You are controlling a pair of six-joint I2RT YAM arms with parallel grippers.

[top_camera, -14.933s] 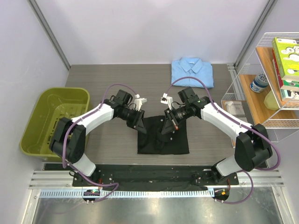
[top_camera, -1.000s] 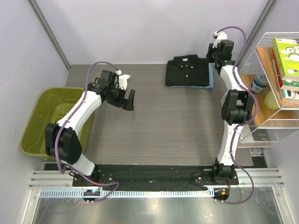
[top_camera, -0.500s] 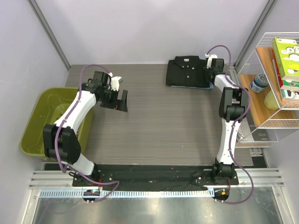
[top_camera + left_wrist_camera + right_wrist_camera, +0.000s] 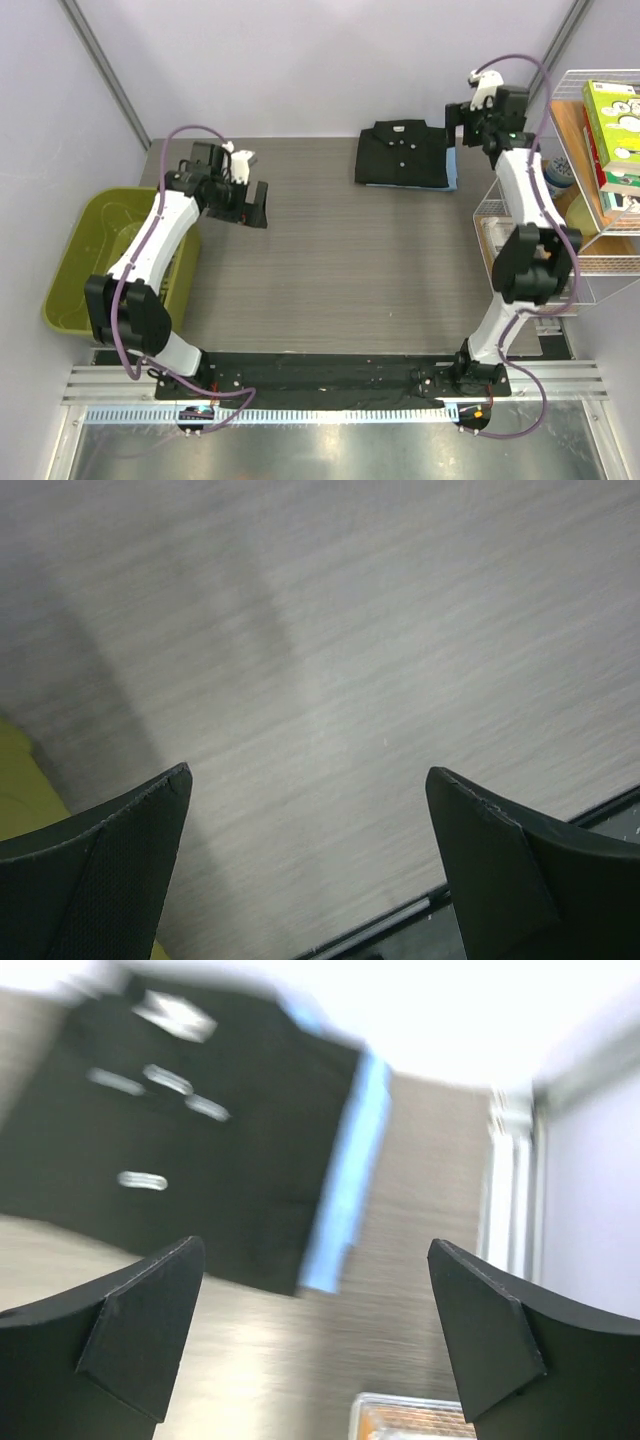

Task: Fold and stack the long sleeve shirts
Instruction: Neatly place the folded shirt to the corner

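The black shirt (image 4: 404,154) lies folded at the table's far side, collar away from me, on top of the light blue shirt (image 4: 452,166), of which only a strip shows along the right edge. The right wrist view, blurred, shows the black shirt (image 4: 180,1140) and the blue strip (image 4: 350,1160) below. My right gripper (image 4: 458,130) hangs above the stack's right end, open and holding nothing; its fingertips (image 4: 315,1244) stand wide apart. My left gripper (image 4: 254,206) hovers open over bare table at the left, nothing between its jaws (image 4: 308,771).
A green bin (image 4: 110,260) stands off the table's left edge, and its corner (image 4: 18,785) shows in the left wrist view. At the right stands a wire shelf (image 4: 590,150) with boxes and a bottle. A clear box (image 4: 497,232) sits at its foot.
My right gripper has risen off the stack's right edge and swung right, its jaws now wide. The left arm has drawn slightly back to the left.
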